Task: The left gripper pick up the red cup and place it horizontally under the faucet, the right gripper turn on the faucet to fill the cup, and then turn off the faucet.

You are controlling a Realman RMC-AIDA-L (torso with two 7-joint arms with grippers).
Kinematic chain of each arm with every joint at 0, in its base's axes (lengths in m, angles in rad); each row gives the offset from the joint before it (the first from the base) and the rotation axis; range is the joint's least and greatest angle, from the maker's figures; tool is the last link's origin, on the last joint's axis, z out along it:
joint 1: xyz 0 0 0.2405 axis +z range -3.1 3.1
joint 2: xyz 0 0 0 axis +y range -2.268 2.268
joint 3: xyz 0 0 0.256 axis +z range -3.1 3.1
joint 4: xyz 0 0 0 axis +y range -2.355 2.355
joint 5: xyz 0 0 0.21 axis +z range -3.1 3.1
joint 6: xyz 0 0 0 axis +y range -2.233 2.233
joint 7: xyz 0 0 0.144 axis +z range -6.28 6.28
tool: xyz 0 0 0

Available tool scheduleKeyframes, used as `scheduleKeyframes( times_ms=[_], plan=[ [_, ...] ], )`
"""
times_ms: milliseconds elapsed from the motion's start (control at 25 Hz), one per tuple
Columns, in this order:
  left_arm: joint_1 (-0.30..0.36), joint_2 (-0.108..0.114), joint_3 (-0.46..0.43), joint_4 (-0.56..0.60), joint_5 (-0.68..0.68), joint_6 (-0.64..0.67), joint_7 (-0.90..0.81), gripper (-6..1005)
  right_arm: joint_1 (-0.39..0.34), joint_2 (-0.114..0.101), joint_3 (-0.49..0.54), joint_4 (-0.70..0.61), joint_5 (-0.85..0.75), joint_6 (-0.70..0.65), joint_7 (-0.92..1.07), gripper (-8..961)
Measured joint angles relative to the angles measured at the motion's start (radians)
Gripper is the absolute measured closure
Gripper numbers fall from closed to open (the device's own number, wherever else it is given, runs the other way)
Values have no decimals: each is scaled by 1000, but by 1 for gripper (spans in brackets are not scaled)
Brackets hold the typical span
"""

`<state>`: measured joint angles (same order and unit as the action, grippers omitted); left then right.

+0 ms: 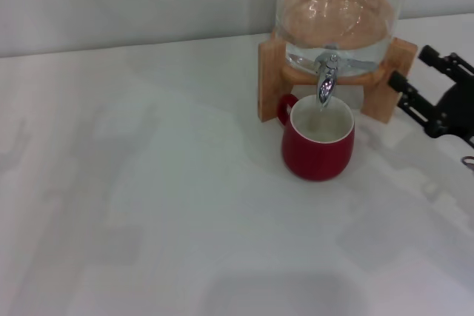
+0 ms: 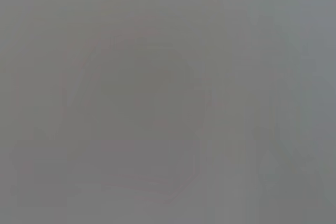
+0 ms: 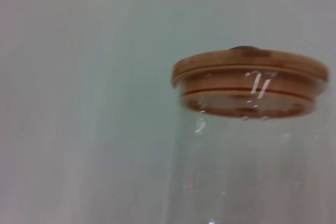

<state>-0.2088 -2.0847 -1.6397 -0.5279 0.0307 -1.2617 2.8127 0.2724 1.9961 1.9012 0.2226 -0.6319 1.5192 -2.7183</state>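
The red cup (image 1: 318,146) stands upright on the white table, right under the spout of the chrome faucet (image 1: 326,81). Its loop handle points to the left in the head view. The faucet is on a clear glass dispenser (image 1: 337,5) with a wooden stand (image 1: 272,79). My right gripper (image 1: 412,66) is open, empty, and to the right of the stand, apart from the faucet. The left gripper is out of the head view, and the left wrist view shows only a grey blur. I cannot tell whether water is running.
The right wrist view shows the dispenser's round wooden lid (image 3: 251,82) and its glass wall (image 3: 247,171) close up. The white table (image 1: 148,197) stretches to the left and front of the cup. A pale wall stands behind the dispenser.
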Motion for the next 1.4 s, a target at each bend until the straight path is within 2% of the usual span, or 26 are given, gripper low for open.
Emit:
scheduleKeyframes(
  times_ms=[160,360,480,680,880,1240,1400],
  plan=[
    [-1,1,-5,-1,-4,1,0,118,-39,-8,54,4,0,31,0,348],
    [-5,1,-8,2,-9,1,1,118,-50,-14,100,8,0,37,-1,348],
    [-7,2,-8,3,-9,1,1,118,-52,-18,166,7,0,34,-18,348],
    [-14,2,-10,11,-14,1,1,119,-42,-16,251,8,0,1,-33,348],
    [-38,1,-16,41,-24,1,1,119,-24,-1,350,7,3,-63,-35,348],
    [-56,-2,-25,79,-62,-39,2,119,1,4,370,7,69,-189,-47,348],
    [-77,-3,-25,133,-99,-85,3,119,3,4,370,7,92,-215,-48,348]
  ],
)
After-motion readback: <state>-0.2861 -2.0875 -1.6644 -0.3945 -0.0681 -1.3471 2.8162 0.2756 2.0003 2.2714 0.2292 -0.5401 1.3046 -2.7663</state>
